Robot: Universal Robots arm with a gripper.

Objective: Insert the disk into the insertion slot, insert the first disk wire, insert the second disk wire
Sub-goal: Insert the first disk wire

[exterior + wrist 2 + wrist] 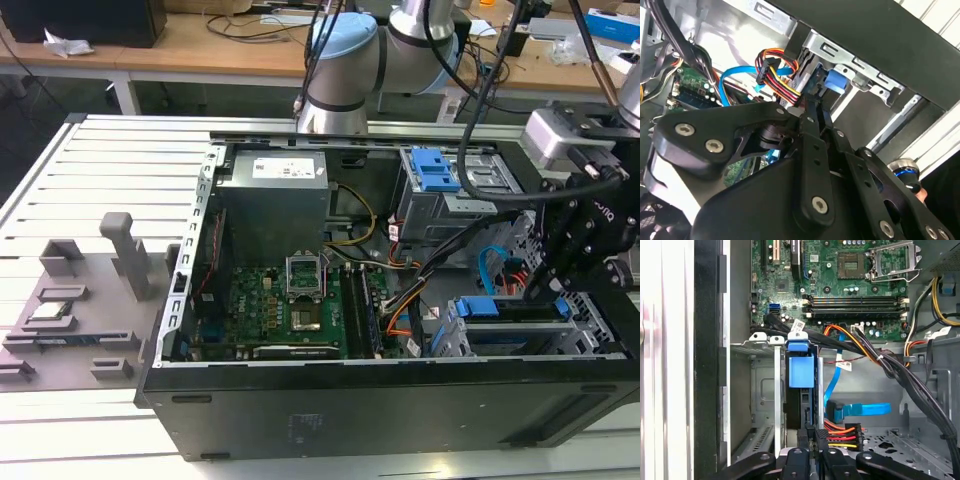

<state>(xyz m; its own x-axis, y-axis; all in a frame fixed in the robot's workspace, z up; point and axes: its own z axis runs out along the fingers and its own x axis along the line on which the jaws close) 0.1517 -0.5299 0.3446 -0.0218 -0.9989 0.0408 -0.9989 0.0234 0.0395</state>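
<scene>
Computer case (350, 400) lies open on bench (100, 180). Disk (801, 372) sits inside insertion slot (765, 390), likely so its rear meets the cables. Tool (814, 432), fingers almost together, seems to pinch plug end of first disk wire (840, 434) against it; second disk wire (865, 409) loops just beside.

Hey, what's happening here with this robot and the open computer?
A robot arm is working inside an open computer case. The disk, in its blue carrier, sits in the slot of the drive cage. The gripper hangs low right beside it, closest to the black plug of the orange-red wires. The light blue cable loops just past that plug. Whether either wire is plugged into the disk is hard to tell.
</scene>
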